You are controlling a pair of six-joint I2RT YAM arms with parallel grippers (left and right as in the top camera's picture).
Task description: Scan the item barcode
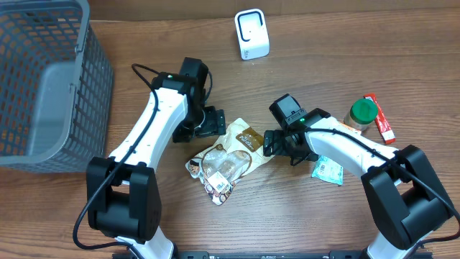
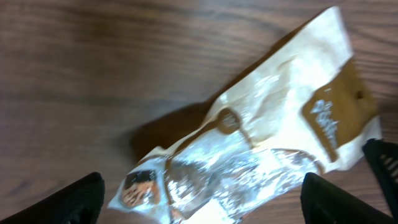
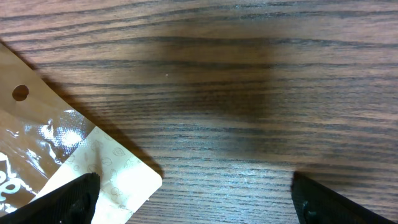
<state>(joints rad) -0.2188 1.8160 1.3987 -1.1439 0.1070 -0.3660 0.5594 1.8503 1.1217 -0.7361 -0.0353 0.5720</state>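
Observation:
The item is a tan and white snack bag (image 1: 226,158) with a clear window, lying flat on the wooden table between the two arms. My left gripper (image 1: 208,124) hangs over its left end. In the left wrist view the fingers (image 2: 74,202) stand wide apart either side of the bag's shiny clear part (image 2: 261,137), gripping nothing. My right gripper (image 1: 277,142) is at the bag's right edge, open. In the right wrist view the bag's tan and white corner (image 3: 118,177) lies by its left finger (image 3: 68,199). The white scanner (image 1: 251,34) stands at the back. No barcode shows.
A grey mesh basket (image 1: 43,86) fills the far left. On the right, behind my right arm, stand a green-lidded jar (image 1: 363,115) and a red packet (image 1: 381,119). A small teal and white packet (image 1: 329,170) lies next to my right arm.

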